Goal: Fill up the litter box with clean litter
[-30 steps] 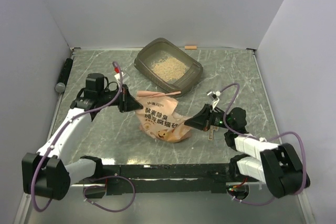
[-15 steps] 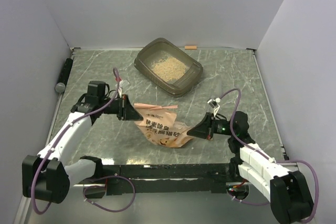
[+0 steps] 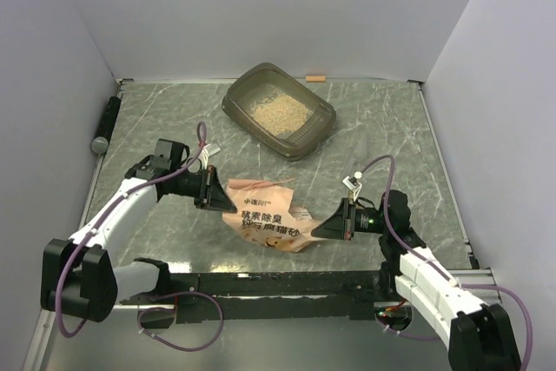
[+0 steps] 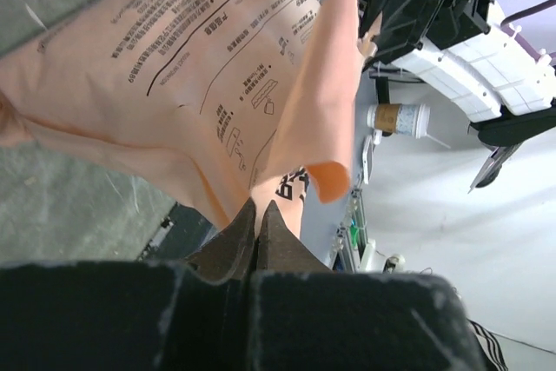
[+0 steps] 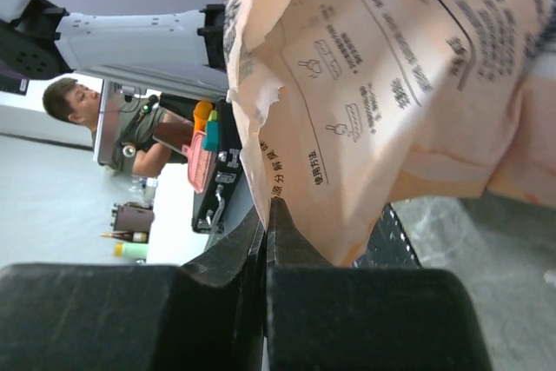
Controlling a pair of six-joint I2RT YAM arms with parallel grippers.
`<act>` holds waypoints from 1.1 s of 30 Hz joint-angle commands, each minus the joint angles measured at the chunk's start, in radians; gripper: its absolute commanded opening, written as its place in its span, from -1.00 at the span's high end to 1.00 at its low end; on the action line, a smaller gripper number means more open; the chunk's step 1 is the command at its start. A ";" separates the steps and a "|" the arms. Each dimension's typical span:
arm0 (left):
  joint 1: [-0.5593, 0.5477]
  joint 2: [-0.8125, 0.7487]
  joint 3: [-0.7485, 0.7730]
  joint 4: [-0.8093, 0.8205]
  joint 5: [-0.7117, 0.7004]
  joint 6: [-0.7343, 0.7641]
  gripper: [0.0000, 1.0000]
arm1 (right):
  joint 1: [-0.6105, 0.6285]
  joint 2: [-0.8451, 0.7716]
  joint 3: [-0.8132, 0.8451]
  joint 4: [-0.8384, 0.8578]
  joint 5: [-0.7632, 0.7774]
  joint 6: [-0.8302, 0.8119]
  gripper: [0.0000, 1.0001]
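Near the front edge of the table point(image 3: 391, 128), the pink bag point(image 3: 265, 215) is held between both arms, with the left gripper point(image 3: 224, 195) and right gripper point(image 3: 320, 230) each pinched tight on an end. Over the last second they have drawn it back, further from the litter box point(image 3: 323, 119) at the far side. Clean litter point(image 3: 276, 110) already lies in the box, so I reckon this pour is done.

At either end of the black mounting bar point(image 3: 278, 282) sit my left arm point(image 3: 117, 215) and right arm point(image 3: 434, 282): white shells, round black joints. A purple cable point(image 3: 380, 161) loops along each. My left gripper point(image 4: 258, 208) and right gripper point(image 5: 267, 206) are matt black wedges tapering to thin tips.
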 commanded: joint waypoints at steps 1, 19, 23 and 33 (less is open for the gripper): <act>-0.020 -0.045 0.039 -0.160 -0.054 0.034 0.98 | -0.008 -0.081 -0.022 -0.206 -0.019 0.025 1.00; -0.091 -0.103 -0.052 -0.198 -0.109 0.014 0.98 | -0.010 -0.135 0.150 -0.749 0.113 -0.238 0.66; -0.094 -0.112 -0.064 -0.181 -0.112 0.005 0.98 | -0.008 -0.135 0.340 -0.905 0.240 -0.398 0.12; -0.100 -0.073 -0.032 -0.185 -0.119 0.017 0.98 | 0.085 0.064 0.651 -0.976 0.409 -0.622 -0.27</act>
